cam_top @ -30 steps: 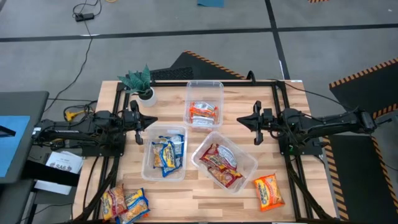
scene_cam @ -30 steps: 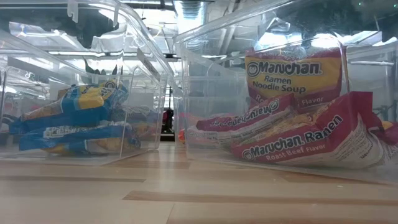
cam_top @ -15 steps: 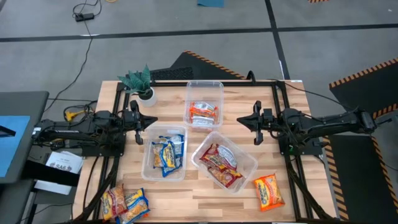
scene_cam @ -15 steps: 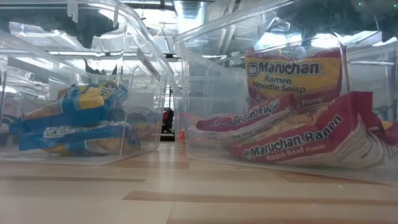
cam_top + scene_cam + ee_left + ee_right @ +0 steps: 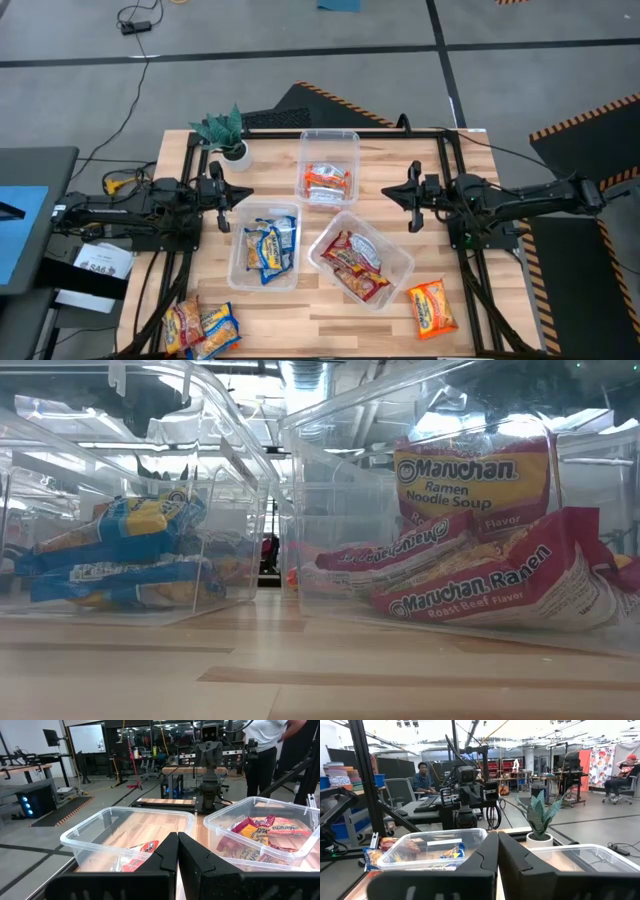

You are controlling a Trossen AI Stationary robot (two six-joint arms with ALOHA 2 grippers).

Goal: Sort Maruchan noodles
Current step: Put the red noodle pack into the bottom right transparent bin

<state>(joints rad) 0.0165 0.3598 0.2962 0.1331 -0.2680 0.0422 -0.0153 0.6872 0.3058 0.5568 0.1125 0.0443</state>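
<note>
While both my arms wait at the tabletop's (image 5: 300, 305) side edges, the Maruchan noodles lie mostly sorted by colour. Blue-and-white packets (image 5: 268, 250) with yellow patches sit stacked in the clear bin (image 5: 240, 272) nearest my left arm; from table height their wrappers look crinkled and glossy. Maroon packets (image 5: 355, 265) fill the tilted clear bin (image 5: 400, 262) beside it, shiny film printed "Maruchan Ramen, Roast Beef Flavor", one packet standing against the bin's wall. Orange-and-white packets (image 5: 327, 181) rest in the far clear bin (image 5: 330, 138), which stands in the middle of the tabletop's back half.

Three packets are outside the bins: one orange-yellow packet (image 5: 431, 308) lies flat on the wood near the front corner on my right side, and two loose packets (image 5: 200, 328), one reddish and one blue-yellow, overlap at the front corner on my left side.

My left gripper (image 5: 240, 193) hovers at the left edge, jaws pressed fully together and holding nothing. My right gripper (image 5: 392, 194) hovers at the right edge, jaws likewise closed to a thin slit, empty.

All bins are thin transparent plastic, rectangular with rounded rims. Pale wooden planks make up the tabletop. A small potted plant (image 5: 228, 133) with stiff green leaves stands in a white pot at the back left corner.
</note>
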